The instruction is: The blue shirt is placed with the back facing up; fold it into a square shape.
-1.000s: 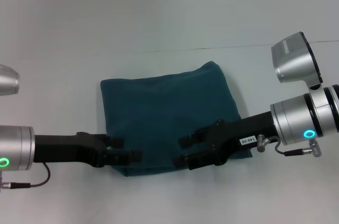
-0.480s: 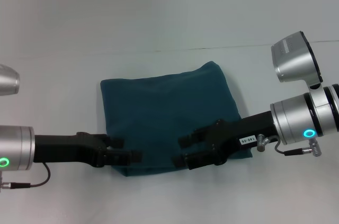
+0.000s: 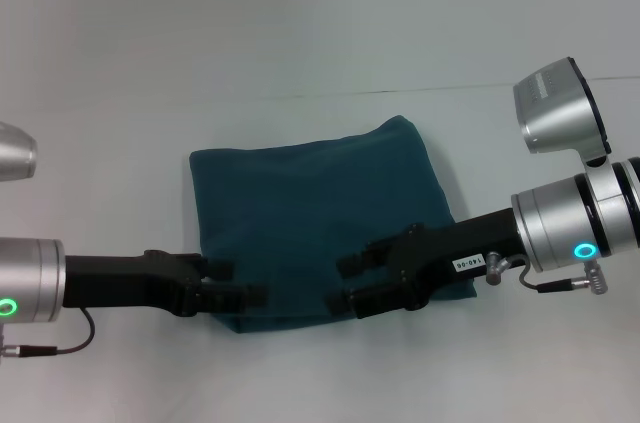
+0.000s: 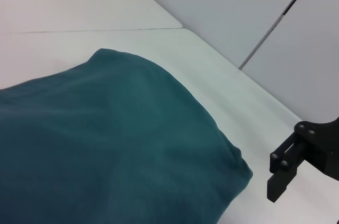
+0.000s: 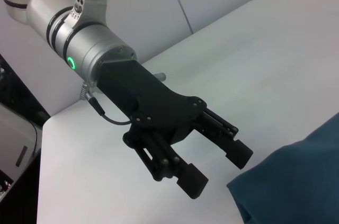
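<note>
The blue shirt (image 3: pixel 310 213) lies folded into a rough square on the white table (image 3: pixel 300 23). My left gripper (image 3: pixel 240 283) is open and empty at the shirt's near left corner, its fingertips just at the cloth edge. My right gripper (image 3: pixel 347 285) is open and empty over the shirt's near right part. The right wrist view shows the left gripper (image 5: pixel 220 171) with its jaws apart beside the shirt's corner (image 5: pixel 302 187). The left wrist view shows the shirt (image 4: pixel 106 139) and one of the right gripper's fingers (image 4: pixel 283 168) beyond its edge.
A thin seam (image 3: pixel 300 95) crosses the table behind the shirt. My right arm's silver wrist stands at the right edge. Grey wall panels (image 4: pixel 254 1) rise beyond the table.
</note>
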Tool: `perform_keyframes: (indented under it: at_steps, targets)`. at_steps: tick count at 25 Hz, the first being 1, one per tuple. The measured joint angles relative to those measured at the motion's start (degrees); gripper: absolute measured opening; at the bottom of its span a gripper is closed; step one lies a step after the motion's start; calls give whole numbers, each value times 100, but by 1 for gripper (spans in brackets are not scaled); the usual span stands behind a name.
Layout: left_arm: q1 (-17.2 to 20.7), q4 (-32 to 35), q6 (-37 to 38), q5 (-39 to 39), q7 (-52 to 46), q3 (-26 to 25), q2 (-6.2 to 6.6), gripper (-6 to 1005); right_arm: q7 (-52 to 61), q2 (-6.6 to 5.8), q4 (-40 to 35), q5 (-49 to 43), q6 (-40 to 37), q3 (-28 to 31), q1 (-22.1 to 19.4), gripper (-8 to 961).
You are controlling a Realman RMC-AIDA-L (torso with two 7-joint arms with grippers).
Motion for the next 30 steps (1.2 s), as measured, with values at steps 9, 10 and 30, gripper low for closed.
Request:
perform_keyframes:
  at_steps: [9,10,30]
  targets:
    - [0,0,0,0,0,0,0,836,21,0,-10,0,-2,-8,0,655]
    - [1,0,0,0,0,0,0,836,24,0,-12,0,-4,-11,0,655]
    - [-4,0,-93,0,-7,0,9,836,27,-9,-16,0,-9,1,-18,655]
